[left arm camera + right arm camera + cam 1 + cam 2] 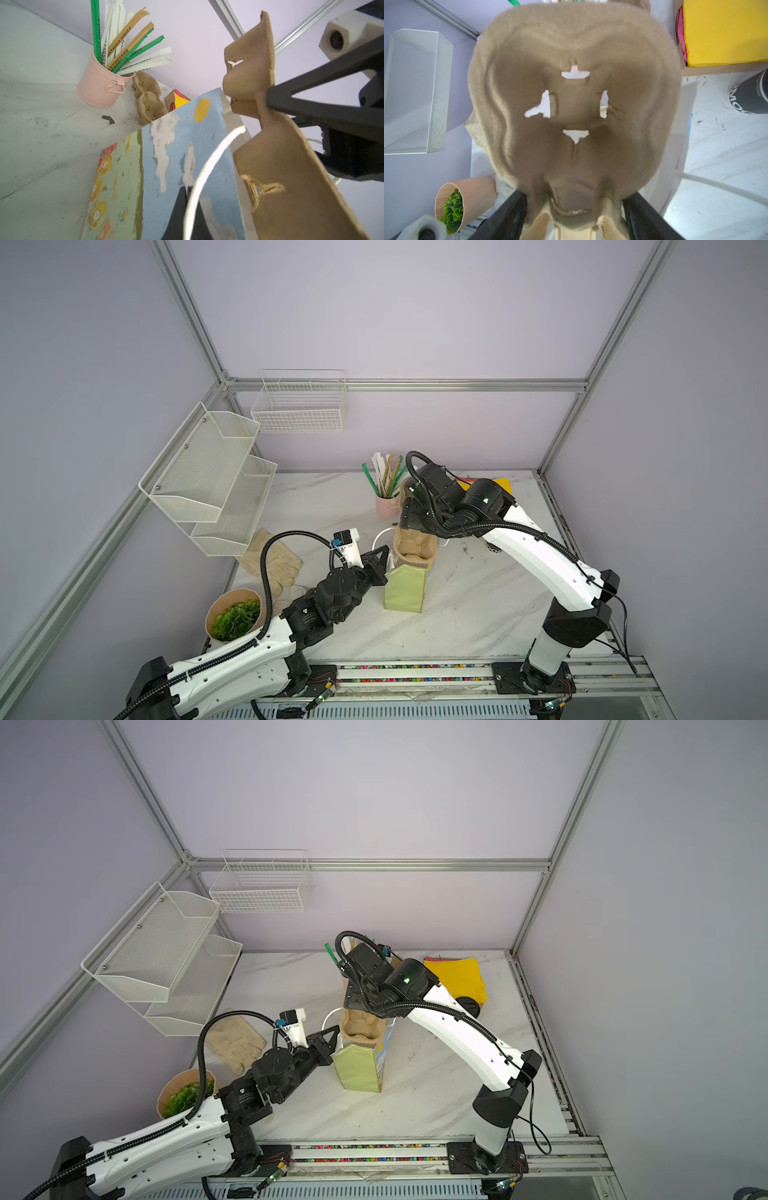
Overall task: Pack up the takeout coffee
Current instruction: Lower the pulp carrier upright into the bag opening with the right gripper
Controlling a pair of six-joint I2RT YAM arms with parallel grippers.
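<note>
Takeout coffee apart from right hand

Carrier held above the bag, cup to its right, bucket behind.

Bright, even light; wrist-cam fg blurry.

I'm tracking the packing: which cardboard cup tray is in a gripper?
The tray at the mouth of the paper bag, held by the right gripper. The spare trays sit stacked beside the pink bucket, untouched.
</note>
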